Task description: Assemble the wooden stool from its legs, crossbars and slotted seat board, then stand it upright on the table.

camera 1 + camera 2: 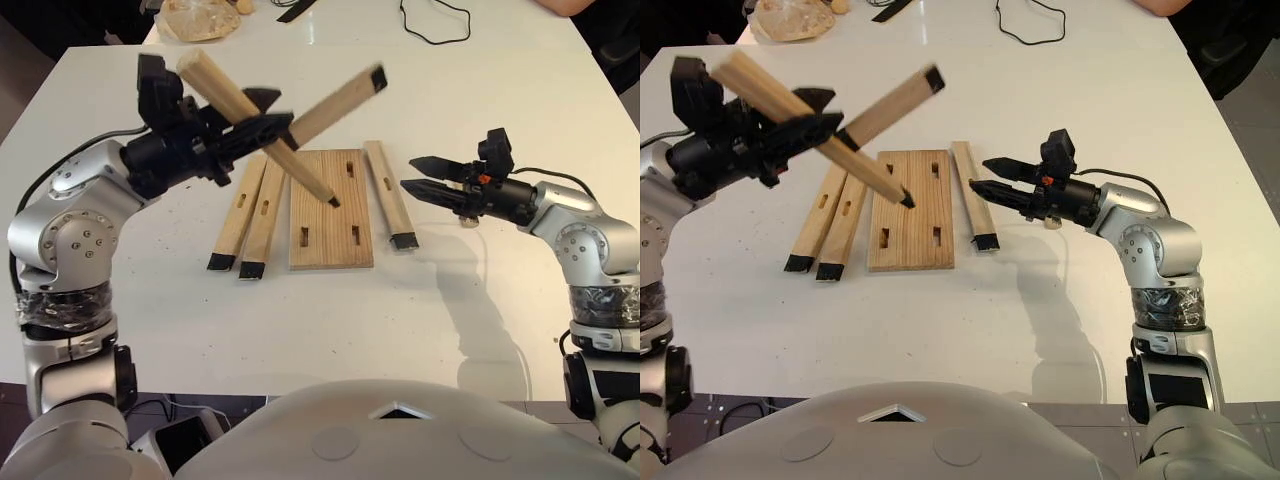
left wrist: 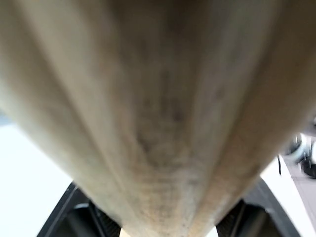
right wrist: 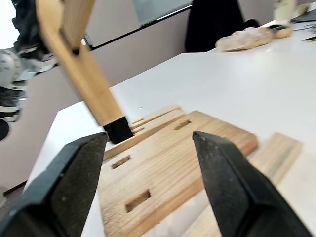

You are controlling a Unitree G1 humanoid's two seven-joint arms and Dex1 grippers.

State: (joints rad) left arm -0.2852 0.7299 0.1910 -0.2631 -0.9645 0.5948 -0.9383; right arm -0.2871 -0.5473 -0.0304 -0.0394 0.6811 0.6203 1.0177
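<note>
My left gripper (image 1: 262, 128) is shut on a wooden leg with a crossbar joined to it, held tilted above the table. One black-capped tip (image 1: 333, 201) points down over the slotted seat board (image 1: 330, 210), which lies flat; I cannot tell if they touch. The wood (image 2: 158, 108) lies right against the left wrist camera. Two loose legs (image 1: 252, 218) lie left of the board and another (image 1: 390, 195) along its right edge. My right gripper (image 1: 408, 172) hovers open just right of that leg, its fingers (image 3: 69, 182) pointing toward the board (image 3: 173, 158).
A clear bag (image 1: 200, 18) and a black cable (image 1: 435, 25) lie at the table's far edge. A small round object (image 1: 467, 222) sits under the right forearm. Bare white tabletop (image 1: 320, 310) stretches in front of the board.
</note>
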